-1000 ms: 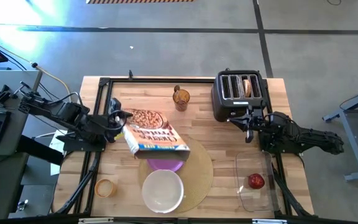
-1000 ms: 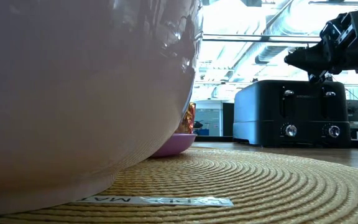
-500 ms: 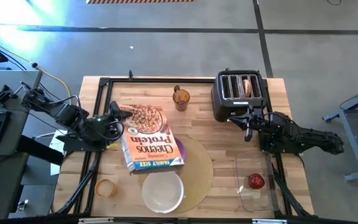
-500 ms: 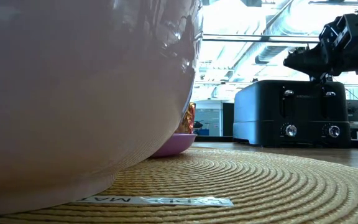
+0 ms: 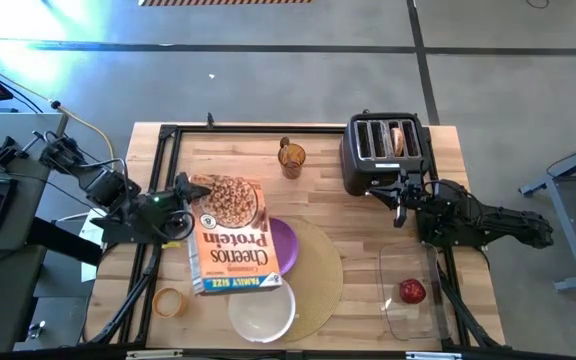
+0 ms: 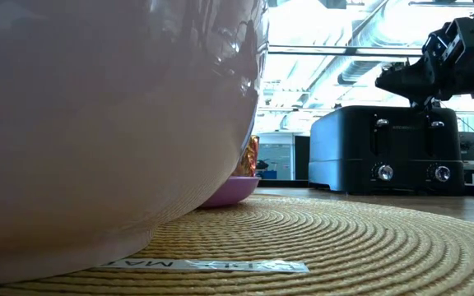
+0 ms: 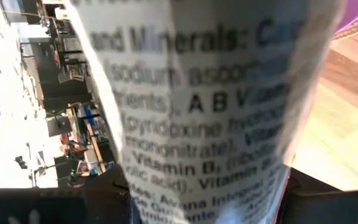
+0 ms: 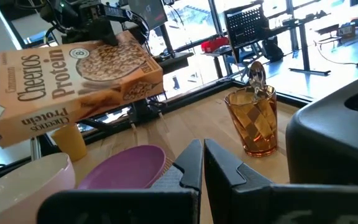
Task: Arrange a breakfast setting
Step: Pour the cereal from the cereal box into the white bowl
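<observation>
My left gripper [image 5: 183,194] is shut on a Cheerios cereal box [image 5: 233,235], which hangs tilted, front face up and toward the table's right, over the purple plate [image 5: 286,243] and the far rim of the white bowl [image 5: 263,312]. Plate and bowl sit on the round tan mat [image 5: 320,272]. No cereal shows outside the box. The bagel [image 5: 398,140] stands in a slot of the black toaster [image 5: 380,152]. A spoon stands in an amber glass [image 5: 290,157]. The red apple [image 5: 411,291] lies in a clear tray. My right gripper [image 5: 400,207] waits shut in front of the toaster. My left gripper pinches the box across its thickness at the long narrow side with the ingredients print [image 7: 197,130], near the box's far end [image 5: 200,190]. The fingers come from the table's left, slanting down. The box is lifted clear, its family-size end [image 5: 238,284] toward the near edge.
A small yellow cup [image 5: 169,302] stands near the table's near left corner. The clear tray [image 5: 408,300] lies at the near right. A black frame [image 5: 168,140] runs along the table's left and far sides.
My left gripper has rolled. The box has turned with it: its free end has swept from the right toward the near edge, and its front face now slants, facing up and to the right, over the bowl's far rim.
</observation>
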### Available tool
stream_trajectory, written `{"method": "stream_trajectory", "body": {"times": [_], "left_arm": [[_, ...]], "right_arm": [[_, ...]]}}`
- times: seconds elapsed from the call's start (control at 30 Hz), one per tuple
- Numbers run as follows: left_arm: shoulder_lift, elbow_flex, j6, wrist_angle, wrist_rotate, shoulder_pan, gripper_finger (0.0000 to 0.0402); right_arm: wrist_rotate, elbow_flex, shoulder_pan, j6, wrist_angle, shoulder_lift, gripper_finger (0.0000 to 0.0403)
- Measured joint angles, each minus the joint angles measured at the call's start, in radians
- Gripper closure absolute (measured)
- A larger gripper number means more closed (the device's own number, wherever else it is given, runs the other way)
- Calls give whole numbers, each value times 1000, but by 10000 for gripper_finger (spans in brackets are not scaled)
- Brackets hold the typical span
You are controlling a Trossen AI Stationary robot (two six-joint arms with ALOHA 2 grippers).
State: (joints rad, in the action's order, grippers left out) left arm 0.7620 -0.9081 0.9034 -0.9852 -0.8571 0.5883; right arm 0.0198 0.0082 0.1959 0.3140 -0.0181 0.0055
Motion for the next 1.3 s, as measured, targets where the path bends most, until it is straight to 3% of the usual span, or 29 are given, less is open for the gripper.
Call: {"method": "stream_trajectory", "body": {"times": [0.37,1.13,1.3], "left_arm": [[4,0,129,3,-50,59,225],[93,0,226,10,-237,108,225],[113,0,225,12,-237,109,225]], "right_arm": [[22,0,0,0,-3,0,402],[28,0,0,-7,-4,0,402],[28,0,0,-8,-4,0,402]]}}
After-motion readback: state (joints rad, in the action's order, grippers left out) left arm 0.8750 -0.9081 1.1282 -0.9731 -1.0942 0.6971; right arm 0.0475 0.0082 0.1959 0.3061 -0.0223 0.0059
